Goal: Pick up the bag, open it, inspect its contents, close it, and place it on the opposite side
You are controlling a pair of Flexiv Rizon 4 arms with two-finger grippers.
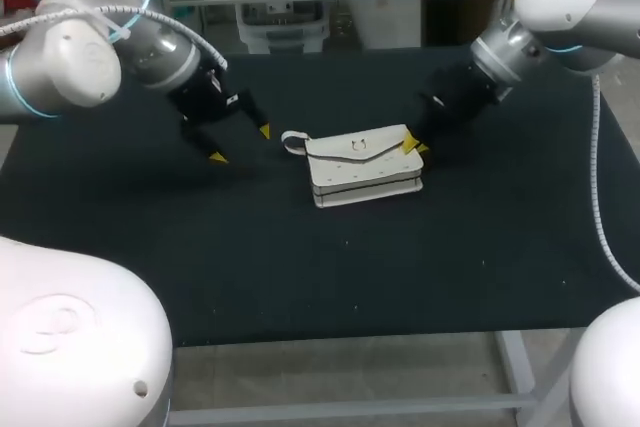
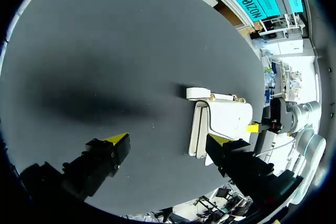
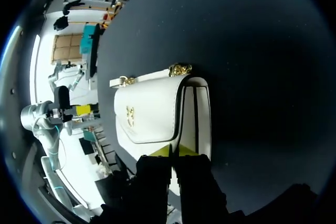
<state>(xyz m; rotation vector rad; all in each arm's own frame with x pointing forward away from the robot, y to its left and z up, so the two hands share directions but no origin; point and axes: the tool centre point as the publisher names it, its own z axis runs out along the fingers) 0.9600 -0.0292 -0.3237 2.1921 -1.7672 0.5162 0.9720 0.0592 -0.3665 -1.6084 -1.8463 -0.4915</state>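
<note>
The right gripper (image 3: 174, 151) is narrow, its two yellow tips almost together. They sit on the nearest end of the bag (image 3: 149, 114) and, as far as I can judge, pinch it where the flap meets the stacked side panels. Directly ahead of those tips the white bag stretches away lying flat on the dark tabletop (image 1: 480, 247). Its flap is down, with a small gold clasp (image 3: 129, 114) showing on the flap to one side of the gripper's line. At the end farthest from this gripper are the gold fittings (image 3: 180, 70) and a short white strap loop (image 1: 293, 140).

Beyond that far end is the left gripper (image 2: 168, 141), spread wide and holding nothing. It hangs low over the tabletop with bare surface between its fingers. The bag lies ahead of it and off toward one finger, strap end nearest, and the head view shows it close to the bag but apart from it.

By my reading the task is barely started. At most the first grasp is on. The bag rests in the middle of the tabletop, not lifted and not yet opened. Lifting, opening, inspecting, closing and setting it down on the opposite side are all left to do.
</note>
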